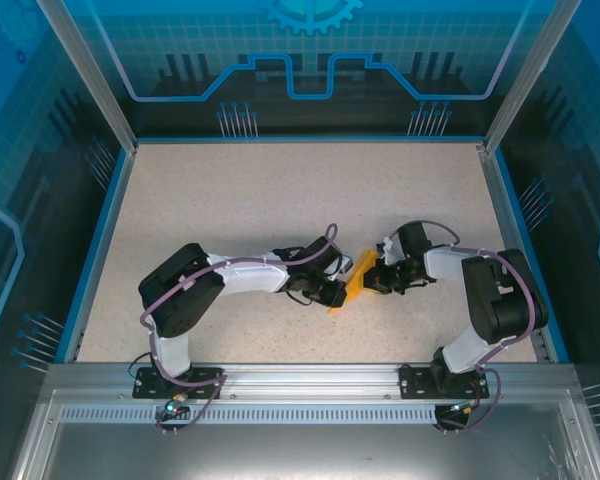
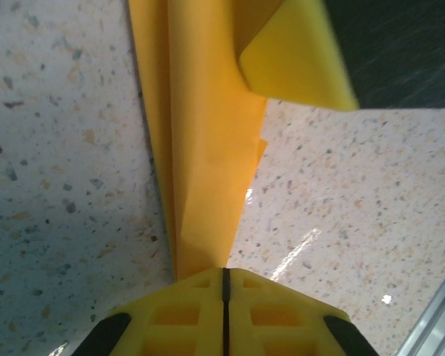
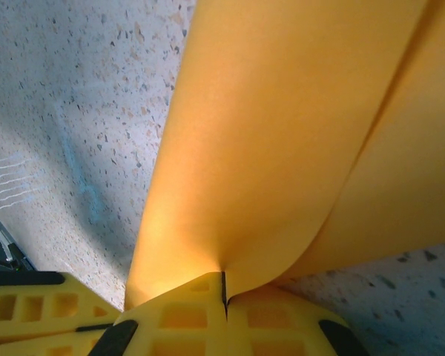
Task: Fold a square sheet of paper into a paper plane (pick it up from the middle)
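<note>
A speckled beige tabletop [image 1: 280, 200] lies inside blue-tinted enclosure walls [image 1: 310, 60] with aluminium posts [image 1: 85, 70].

You're looking at a robotics lab cell: a speckled beige surface [image 1: 260, 200] walled by blue printed transparent panels [image 1: 310, 60], aluminium frame posts [image 1: 83, 70], and a slotted metal rail [image 1: 310, 412] at the near edge.

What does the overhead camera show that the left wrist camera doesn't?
Overhead: both arms meeting mid-table, the left end effector and right end effector on opposite sides of the orange-yellow paper. Left wrist: shut yellow fingers pinching the paper's edge, its long crease and a curled flap. Both: the paper and the speckled table.
</note>
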Motion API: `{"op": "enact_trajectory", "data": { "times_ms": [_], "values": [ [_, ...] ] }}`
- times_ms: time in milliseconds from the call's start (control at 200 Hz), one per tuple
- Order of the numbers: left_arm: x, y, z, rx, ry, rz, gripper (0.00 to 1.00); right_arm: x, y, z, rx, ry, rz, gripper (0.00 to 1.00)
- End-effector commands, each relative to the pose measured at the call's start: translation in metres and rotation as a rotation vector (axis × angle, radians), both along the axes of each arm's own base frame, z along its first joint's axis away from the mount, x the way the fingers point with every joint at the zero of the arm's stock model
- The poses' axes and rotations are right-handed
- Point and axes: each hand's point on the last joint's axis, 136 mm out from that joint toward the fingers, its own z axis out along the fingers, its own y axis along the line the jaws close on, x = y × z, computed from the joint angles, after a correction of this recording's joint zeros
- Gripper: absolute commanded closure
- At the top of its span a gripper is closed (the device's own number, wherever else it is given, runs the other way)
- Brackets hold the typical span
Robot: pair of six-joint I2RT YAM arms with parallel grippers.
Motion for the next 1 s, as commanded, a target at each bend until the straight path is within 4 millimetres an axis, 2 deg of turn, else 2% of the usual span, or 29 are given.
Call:
{"op": "enact_trajectory", "data": {
  "times_ms": [0, 365, 515, 655, 785, 895, 995],
  "values": [
    [-0.012, 0.005, -0.015, 0.014, 0.057, -0.012, 0.92, -0.004, -0.009, -0.013, -0.063, 0.033, -0.005, 1.00],
    [-0.016, 0.015, -0.034, 0.063, 0.071, -0.015, 0.93, -0.004, -0.010, -0.012, -0.064, 0.032, -0.007, 1.00],
    [-0.018, 0.021, -0.050, 0.105, 0.078, -0.014, 0.93, -0.002, -0.007, -0.002, -0.041, 0.006, -0.012, 0.95],
    [-0.019, 0.026, -0.061, 0.131, 0.084, -0.007, 0.93, 0.001, -0.008, 0.016, -0.051, -0.029, -0.007, 0.84],
    [-0.017, 0.027, -0.065, 0.138, 0.082, -0.003, 0.93, -0.001, -0.012, 0.044, -0.083, -0.084, 0.002, 0.77],
    [-0.017, 0.026, -0.068, 0.137, 0.085, 0.001, 0.93, -0.007, -0.012, 0.066, -0.084, -0.113, 0.014, 0.76],
    [-0.017, 0.027, -0.068, 0.132, 0.079, 0.005, 0.93, -0.011, -0.001, 0.080, -0.053, -0.129, 0.025, 0.77]
  ]
}}
